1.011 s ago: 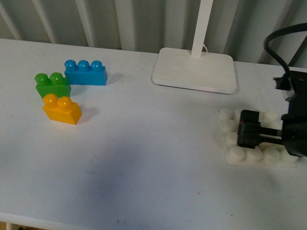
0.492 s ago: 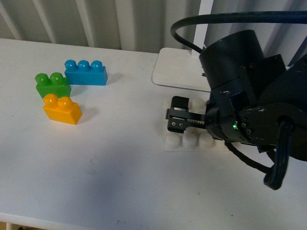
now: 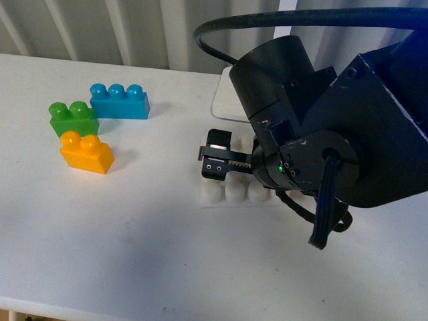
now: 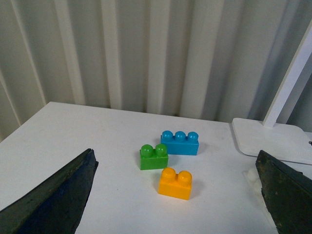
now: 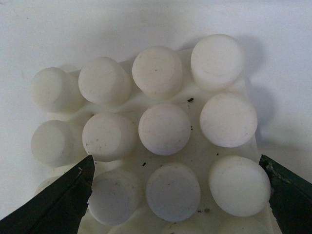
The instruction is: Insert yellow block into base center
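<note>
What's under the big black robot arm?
The white base lies under the right hand, a few round studs peeking out at its near edge. The arm covers the rest. The yellow block sits apart, further left.

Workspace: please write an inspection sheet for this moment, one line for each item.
Surface: white table, bare at the front.
Job's things: yellow block stands free beside the green brick; base lies under the right gripper.
Clutter: blue brick; lamp foot.
Grippers: right, jaws straddle the base, grip cannot be told; left gripper open, empty.
Cables: black cable arches over the right arm.
Surroundings: ribbed pale wall.
</note>
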Motion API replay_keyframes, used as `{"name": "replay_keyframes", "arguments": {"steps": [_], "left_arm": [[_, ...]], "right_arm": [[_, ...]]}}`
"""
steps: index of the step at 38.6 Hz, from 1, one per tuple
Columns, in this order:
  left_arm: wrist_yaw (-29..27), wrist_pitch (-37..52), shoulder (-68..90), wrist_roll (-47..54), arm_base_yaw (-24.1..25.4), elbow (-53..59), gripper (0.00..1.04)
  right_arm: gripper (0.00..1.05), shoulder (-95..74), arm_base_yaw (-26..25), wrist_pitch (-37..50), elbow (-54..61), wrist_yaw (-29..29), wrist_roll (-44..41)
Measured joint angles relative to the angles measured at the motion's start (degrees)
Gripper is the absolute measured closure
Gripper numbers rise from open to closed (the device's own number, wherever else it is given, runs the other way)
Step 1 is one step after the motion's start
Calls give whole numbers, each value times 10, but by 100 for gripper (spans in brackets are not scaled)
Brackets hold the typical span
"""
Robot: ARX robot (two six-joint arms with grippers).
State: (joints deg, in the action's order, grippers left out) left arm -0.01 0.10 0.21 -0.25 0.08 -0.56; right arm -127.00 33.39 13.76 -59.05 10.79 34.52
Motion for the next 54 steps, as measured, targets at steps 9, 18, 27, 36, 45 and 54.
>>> {"name": "replay_keyframes", "arguments": {"steps": [9, 18, 27, 36, 45, 54], "left_arm": [[0, 0, 0, 0, 0, 0, 6], [0, 0, 0, 0, 0, 0, 6], [0, 0, 0, 0, 0, 0, 6], [0, 0, 0, 0, 0, 0, 6], [0, 0, 0, 0, 0, 0, 6], [0, 0, 0, 0, 0, 0, 6]], "right_arm": [[9, -19, 20, -21, -41, 5, 17], [9, -29, 29, -33, -62, 7, 26], [9, -38, 36, -44, -85, 7, 33], [9, -47, 44, -52, -107, 1, 45], [9, -54, 50, -56, -122, -2, 54], [9, -56, 50, -57, -129, -6, 57]]}}
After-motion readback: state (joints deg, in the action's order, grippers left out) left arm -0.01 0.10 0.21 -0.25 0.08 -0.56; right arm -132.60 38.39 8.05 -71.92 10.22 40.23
